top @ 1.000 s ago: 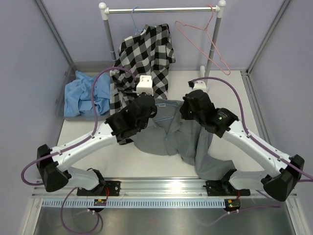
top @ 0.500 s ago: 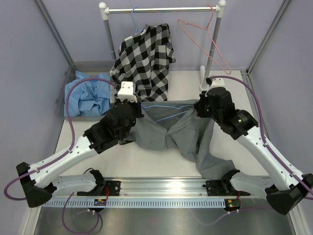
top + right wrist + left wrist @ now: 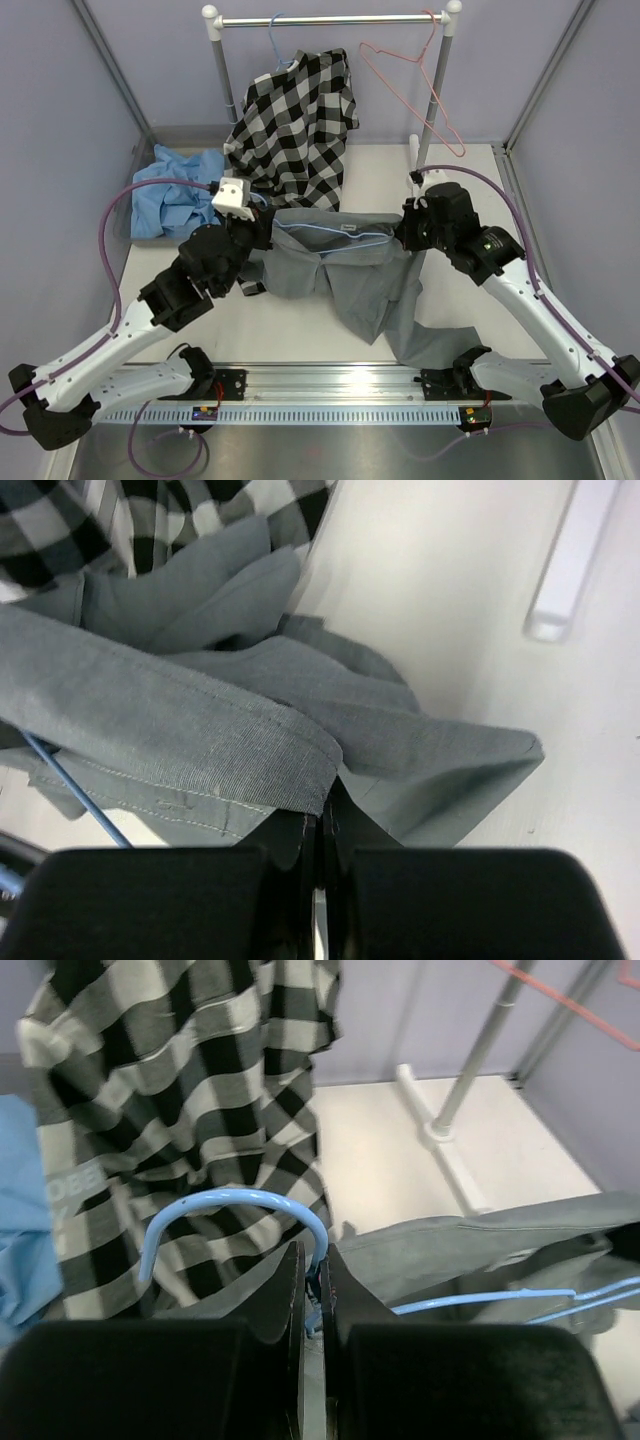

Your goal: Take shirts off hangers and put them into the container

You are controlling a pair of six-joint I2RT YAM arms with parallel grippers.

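Our left fingers (image 3: 282, 1295) are pinching almost shut on the neck of the blue hanger (image 3: 240, 1198), just under its hook. Our right fingers (image 3: 290, 835) are clamping shut on a folded edge of the grey shirt (image 3: 340, 262). Between them the shirt is hanging stretched above the middle of the table (image 3: 290, 338). Its top edge and the hanger's long axis are running left to right, and the hook is arching past our left fingers toward the checked shirt (image 3: 295, 120). The body and a sleeve are trailing toward the near edge. We are judging the cloth light, limp and apt to slide along the thin, stiff wire, so the shoulder edge is looking like the best hold. The container (image 3: 124, 228) is sitting at the far left with the light blue shirt (image 3: 180, 195) heaped in it.
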